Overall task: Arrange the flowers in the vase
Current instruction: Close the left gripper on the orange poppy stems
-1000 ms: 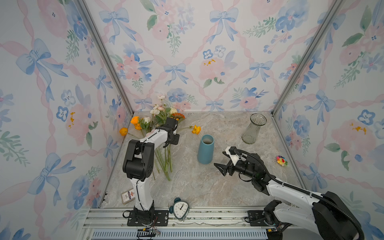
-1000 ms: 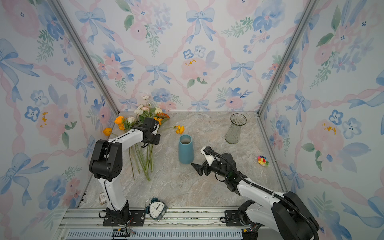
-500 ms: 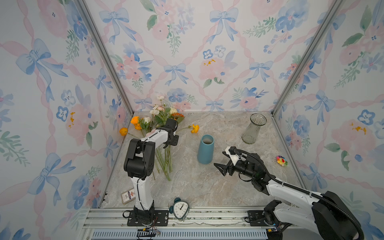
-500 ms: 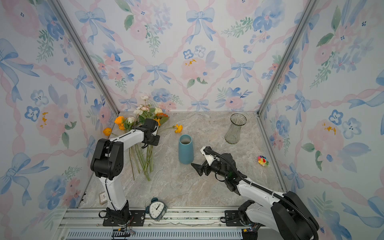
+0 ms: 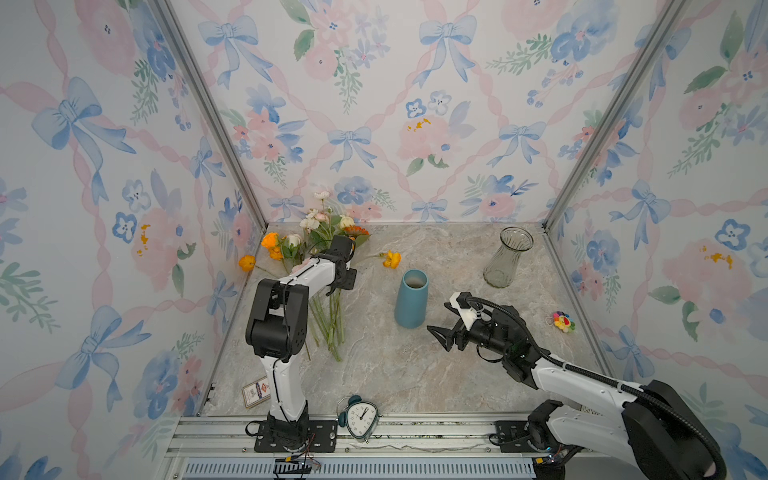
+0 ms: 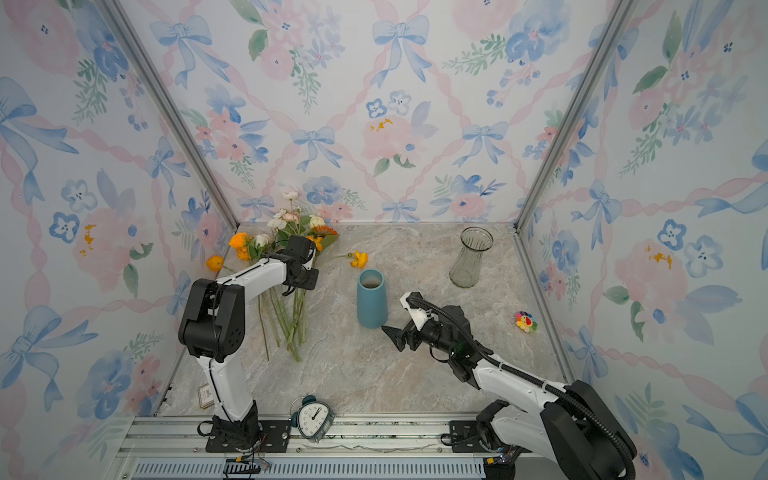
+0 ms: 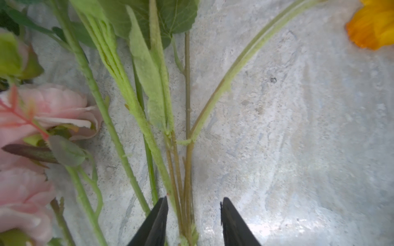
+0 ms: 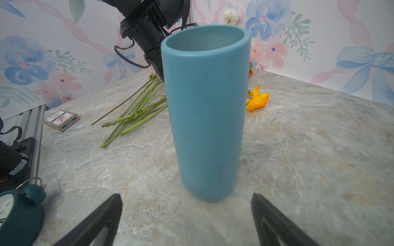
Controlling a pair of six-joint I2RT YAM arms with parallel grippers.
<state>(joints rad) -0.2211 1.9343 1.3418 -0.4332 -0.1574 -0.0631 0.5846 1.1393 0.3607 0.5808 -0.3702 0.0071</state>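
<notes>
Progress check: basically square one. In both top views the flowers (image 5: 334, 320) lie in a loose bunch on the desk (image 5: 415, 374) near the back left corner. One orange bloom (image 5: 392, 258) lies off to the side, towards the blue vase (image 5: 411, 299). That vase and the glass vase (image 5: 508, 257) both stand upright with no stem in them. The left tool (image 5: 337, 289) is down over the bunch. The right tool (image 5: 442, 322) sits just beside the blue vase, spread wide and holding nothing.

Left wrist view: the tool is roughly half open, straddling a few thin stems (image 7: 187, 181) low over the desk. There's a gap on one side, so I'd say it's not clamped yet. Every flower is left to move.

Right wrist view: the jaws are wide apart, either side of the blue vase's base and not touching it. What shows of the inside looks bare. My guess is it's there to steady that vase once stems come over.
</notes>
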